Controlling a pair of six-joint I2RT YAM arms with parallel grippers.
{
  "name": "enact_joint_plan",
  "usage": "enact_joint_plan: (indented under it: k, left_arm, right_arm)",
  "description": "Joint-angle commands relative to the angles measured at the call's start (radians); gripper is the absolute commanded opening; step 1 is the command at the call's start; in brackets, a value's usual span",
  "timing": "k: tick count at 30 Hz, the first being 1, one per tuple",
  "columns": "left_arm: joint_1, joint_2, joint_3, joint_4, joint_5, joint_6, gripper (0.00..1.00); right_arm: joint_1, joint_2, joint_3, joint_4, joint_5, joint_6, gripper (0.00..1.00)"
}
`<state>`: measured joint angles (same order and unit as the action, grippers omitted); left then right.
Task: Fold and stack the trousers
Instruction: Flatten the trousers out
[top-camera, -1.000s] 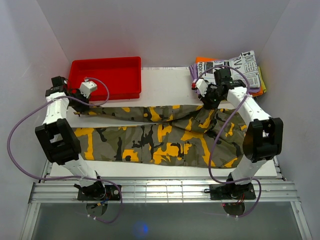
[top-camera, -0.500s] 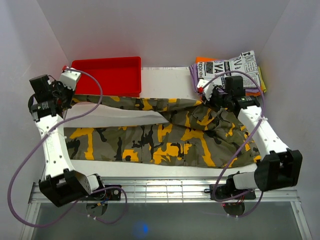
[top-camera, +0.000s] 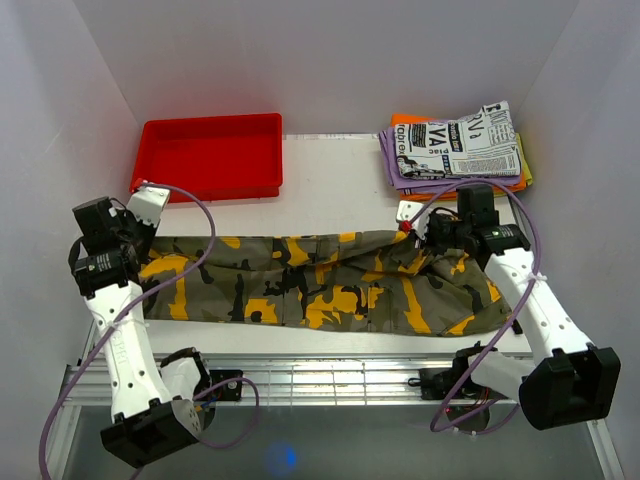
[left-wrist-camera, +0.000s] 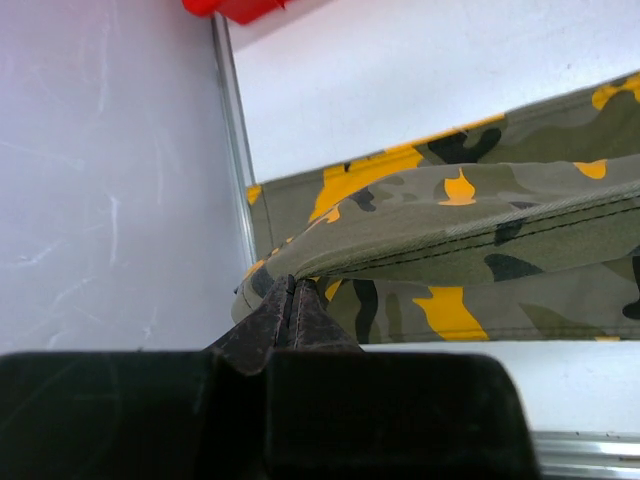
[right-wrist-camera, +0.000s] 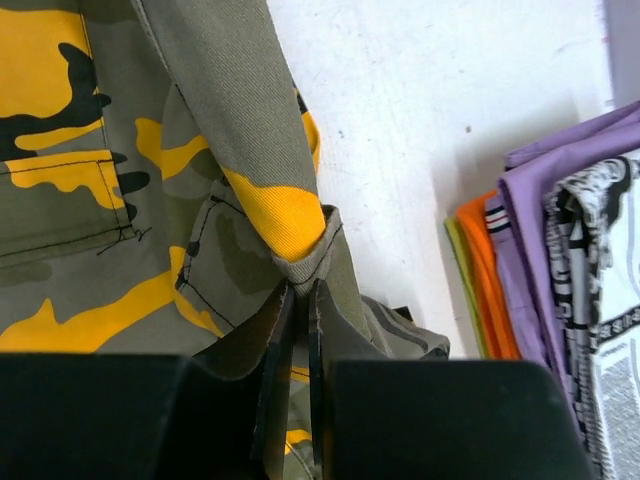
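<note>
The camouflage trousers (top-camera: 320, 285) lie in a long band across the table, folded lengthwise with the top layer drawn over the lower one. At the band's left end, my left gripper (top-camera: 146, 250) is shut on the leg hem. The left wrist view shows its fingertips (left-wrist-camera: 293, 285) pressed together on the cloth edge (left-wrist-camera: 480, 215). My right gripper (top-camera: 415, 240) is shut on the far edge, well short of the right end, and in the right wrist view (right-wrist-camera: 300, 290) a bunched fold of cloth sits between its tips, with the trousers (right-wrist-camera: 60, 200) spread below.
A red tray (top-camera: 212, 188) stands at the back left; its corner (left-wrist-camera: 225, 8) shows in the left wrist view. A stack of folded garments (top-camera: 455, 150), newspaper print on purple and orange, sits at the back right (right-wrist-camera: 540, 250). White walls close in on both sides.
Both grippers have carried the far edge of the trousers toward the near side and lifted it, bringing one leg over the other. The band is now narrower.
</note>
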<state>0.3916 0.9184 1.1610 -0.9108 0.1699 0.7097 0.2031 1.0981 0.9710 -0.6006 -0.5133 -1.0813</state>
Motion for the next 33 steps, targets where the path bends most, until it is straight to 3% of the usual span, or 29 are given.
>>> enact_joint_plan:
  k: [1, 6, 9, 11, 12, 13, 14, 16, 17, 18, 19, 23, 24, 29, 33]
  left_arm:
    - [0.015, 0.014, -0.046, -0.002, -0.067, -0.001, 0.0]
    - [0.015, 0.212, -0.032, 0.117, -0.069, -0.044, 0.0]
    - [0.015, 0.423, 0.04, 0.234, -0.058, -0.078, 0.0]
    - [0.015, 0.653, 0.184, 0.262, -0.072, -0.093, 0.0]
    - [0.016, 0.739, 0.251, 0.248, -0.078, -0.095, 0.0]
    - [0.018, 0.913, 0.332, 0.224, -0.082, -0.093, 0.1]
    - [0.02, 0.991, 0.523, 0.192, -0.076, -0.098, 0.26]
    - [0.027, 1.118, 0.725, 0.086, -0.044, -0.128, 0.4]
    - [0.027, 1.202, 0.91, 0.044, -0.026, -0.133, 0.46]
    - [0.027, 1.226, 0.98, -0.036, 0.003, -0.133, 0.48]
    - [0.029, 1.234, 1.015, -0.049, 0.003, -0.136, 0.57]
    - [0.029, 1.116, 0.893, -0.04, 0.014, -0.138, 0.63]
    - [0.029, 1.044, 0.788, -0.016, 0.016, -0.141, 0.74]
    - [0.029, 0.878, 0.518, 0.004, 0.109, -0.196, 0.75]
    - [0.007, 0.837, 0.388, 0.01, 0.226, -0.253, 0.73]
  right_arm:
    - [0.004, 0.067, -0.005, 0.014, 0.019, -0.01, 0.08]
    - [0.036, 0.338, 0.124, 0.111, 0.077, 0.032, 0.08]
    - [0.05, 0.512, 0.328, 0.14, 0.108, 0.083, 0.08]
    - [0.059, 0.698, 0.458, 0.133, 0.156, 0.116, 0.08]
    - [0.073, 0.829, 0.606, 0.09, 0.195, 0.141, 0.08]
    - [0.081, 0.898, 0.689, 0.058, 0.225, 0.152, 0.09]
    - [0.091, 0.958, 0.774, 0.024, 0.266, 0.167, 0.32]
    - [0.105, 1.089, 1.01, -0.069, 0.341, 0.227, 0.54]
    - [0.102, 1.102, 1.056, -0.083, 0.349, 0.247, 0.88]
    - [0.101, 1.085, 1.078, -0.087, 0.351, 0.264, 0.92]
    - [0.098, 1.059, 1.063, -0.082, 0.346, 0.265, 0.93]
    - [0.098, 0.899, 0.892, -0.074, 0.331, 0.273, 0.98]
    - [0.098, 0.866, 0.853, -0.082, 0.328, 0.267, 0.98]
    - [0.079, 0.697, 0.61, -0.163, 0.338, 0.256, 0.93]
    - [-0.023, 0.599, 0.496, -0.2, 0.331, 0.291, 0.92]
